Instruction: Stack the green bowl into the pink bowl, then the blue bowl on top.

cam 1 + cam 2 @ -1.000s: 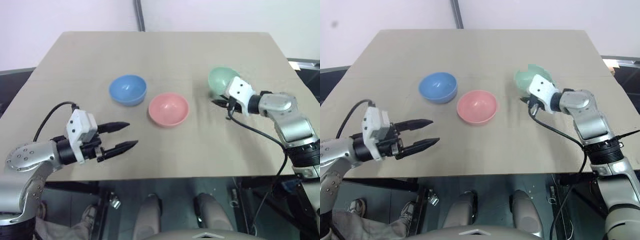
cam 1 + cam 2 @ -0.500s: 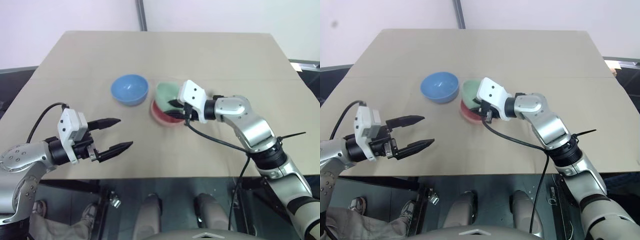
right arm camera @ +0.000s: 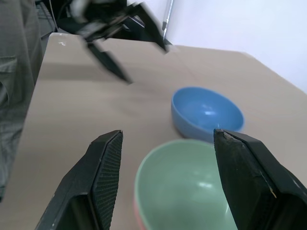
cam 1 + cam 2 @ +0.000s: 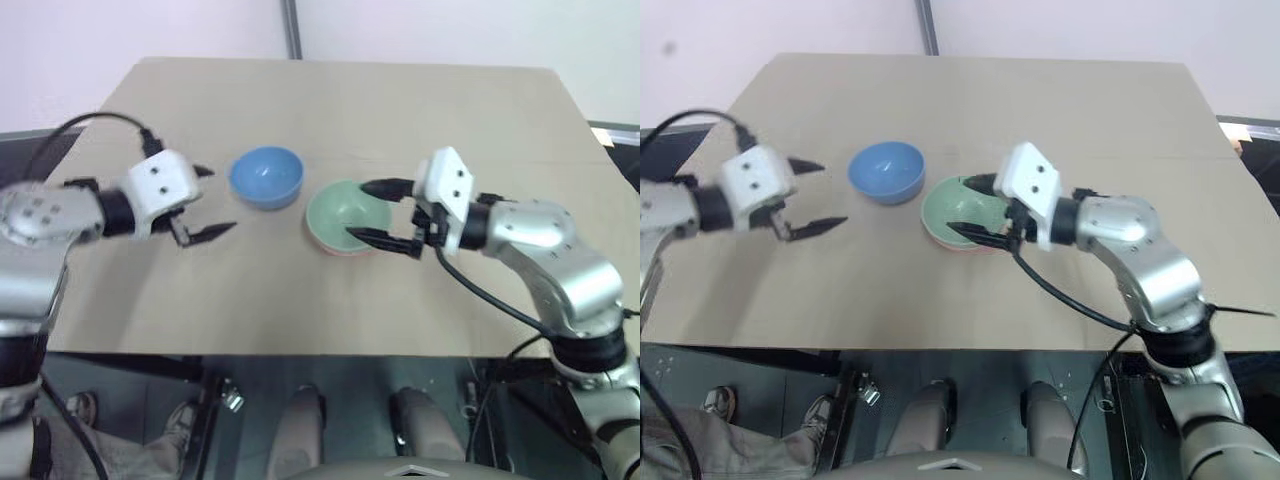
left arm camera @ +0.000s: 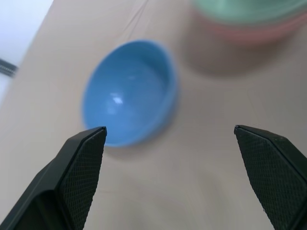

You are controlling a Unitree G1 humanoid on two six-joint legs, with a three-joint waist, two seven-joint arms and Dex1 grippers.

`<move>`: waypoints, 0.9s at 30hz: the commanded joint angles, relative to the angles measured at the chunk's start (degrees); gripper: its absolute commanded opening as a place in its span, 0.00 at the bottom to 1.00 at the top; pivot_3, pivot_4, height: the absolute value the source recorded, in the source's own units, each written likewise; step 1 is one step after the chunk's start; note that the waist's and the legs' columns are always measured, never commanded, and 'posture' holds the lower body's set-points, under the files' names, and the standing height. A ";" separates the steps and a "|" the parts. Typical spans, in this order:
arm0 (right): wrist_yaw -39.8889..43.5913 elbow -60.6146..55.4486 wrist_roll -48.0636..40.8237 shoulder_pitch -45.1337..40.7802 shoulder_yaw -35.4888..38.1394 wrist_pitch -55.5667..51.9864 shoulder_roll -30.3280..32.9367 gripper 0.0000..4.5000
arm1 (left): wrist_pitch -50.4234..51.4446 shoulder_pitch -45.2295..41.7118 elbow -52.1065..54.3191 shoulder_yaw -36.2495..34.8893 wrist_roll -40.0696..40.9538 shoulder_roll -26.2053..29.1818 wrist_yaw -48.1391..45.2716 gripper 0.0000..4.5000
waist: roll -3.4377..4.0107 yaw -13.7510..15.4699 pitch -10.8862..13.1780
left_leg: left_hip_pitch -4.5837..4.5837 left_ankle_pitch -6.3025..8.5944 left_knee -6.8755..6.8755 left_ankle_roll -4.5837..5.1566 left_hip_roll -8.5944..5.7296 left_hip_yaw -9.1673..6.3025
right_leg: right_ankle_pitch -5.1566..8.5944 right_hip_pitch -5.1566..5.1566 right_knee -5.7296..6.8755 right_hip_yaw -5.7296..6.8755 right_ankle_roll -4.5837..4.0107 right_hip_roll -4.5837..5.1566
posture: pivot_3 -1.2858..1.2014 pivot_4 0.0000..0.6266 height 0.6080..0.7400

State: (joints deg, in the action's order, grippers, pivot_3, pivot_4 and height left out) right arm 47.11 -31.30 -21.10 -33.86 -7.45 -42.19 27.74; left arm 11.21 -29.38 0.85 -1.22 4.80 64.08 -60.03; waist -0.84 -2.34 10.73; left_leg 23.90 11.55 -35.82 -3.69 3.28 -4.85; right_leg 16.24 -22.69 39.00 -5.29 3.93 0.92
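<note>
Green bowl (image 4: pixel 345 212) nested in pink bowl (image 4: pixel 340 246) — blue bowl (image 4: pixel 266 177) just beside, on the table (image 4: pixel 400 110).
Right gripper (image 4: pixel 385 213) fingers apart astride the stack; left gripper (image 4: pixel 212 200) spread wide, empty, near the blue bowl.

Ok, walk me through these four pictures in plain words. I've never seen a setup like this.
This is a two-armed humanoid robot working at a tan table. The two wide pictures come from cameras in its head, looking down over its arms. The two close-ups come from cameras on its wrists, looking out between each gripper's two black fingers.

On the table, the green bowl sits nested inside the pink bowl, of which just a rim peeks out beneath. The blue bowl stands alone beside them.

The right gripper is open around the green bowl's near side, gripping nothing. The left gripper is open too, empty, and pointed at the blue bowl, probably to pick it up next.
</note>
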 commanded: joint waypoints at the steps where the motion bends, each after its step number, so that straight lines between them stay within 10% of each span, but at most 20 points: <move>1: -3.56 -5.62 -1.69 1.80 3.66 -2.61 1.67 0.73 | -9.63 -11.21 -11.90 10.79 -10.74 -3.65 -2.34 1.00 | 0.01 -0.16 0.01 | 0.00 0.00 0.04 0.00 0.00 0.00 | 0.00 -0.01 0.00 0.01 0.00 -0.01 | 0.52 0.24 1.00; 8: -9.25 -9.58 -1.13 3.78 3.89 -4.62 3.17 0.74 | -19.79 -22.00 -29.33 21.18 -22.21 -12.54 -0.99 0.95 | 0.01 -0.51 0.01 | 0.17 0.00 0.17 0.01 0.00 -0.02 | -0.01 -0.20 -0.06 -0.01 -0.02 -0.01 | 0.52 0.24 1.00; 17: -12.98 -12.56 -1.66 6.02 5.32 -5.94 4.92 0.74 | -24.11 -25.02 -33.80 20.89 -22.02 -15.48 -4.50 0.05 | 0.01 -0.18 0.01 | 0.93 -0.01 -0.08 0.00 -0.02 -0.09 | -0.03 -0.83 0.20 0.09 -0.03 0.02 | 0.52 0.24 1.00; 27: -14.49 -13.62 -1.99 9.54 7.16 -4.90 6.65 0.74 | -13.96 -23.80 -9.79 10.41 -1.35 -9.64 -20.72 0.02 | -0.05 -0.28 0.06 | 0.85 -0.01 -0.43 0.00 -0.01 -0.12 | 0.00 -0.84 0.76 0.07 -0.02 -0.02 | 0.52 0.24 1.00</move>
State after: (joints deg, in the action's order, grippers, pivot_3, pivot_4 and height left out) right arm 33.24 -42.61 -22.78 -24.40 -2.44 -48.41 33.88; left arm -5.92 -52.76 -15.46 11.80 -1.11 53.64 -78.65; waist -0.89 -2.62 10.79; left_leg 24.75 11.53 -36.26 -3.69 3.27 -4.96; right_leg 16.24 -23.53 39.78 -5.22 3.91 0.90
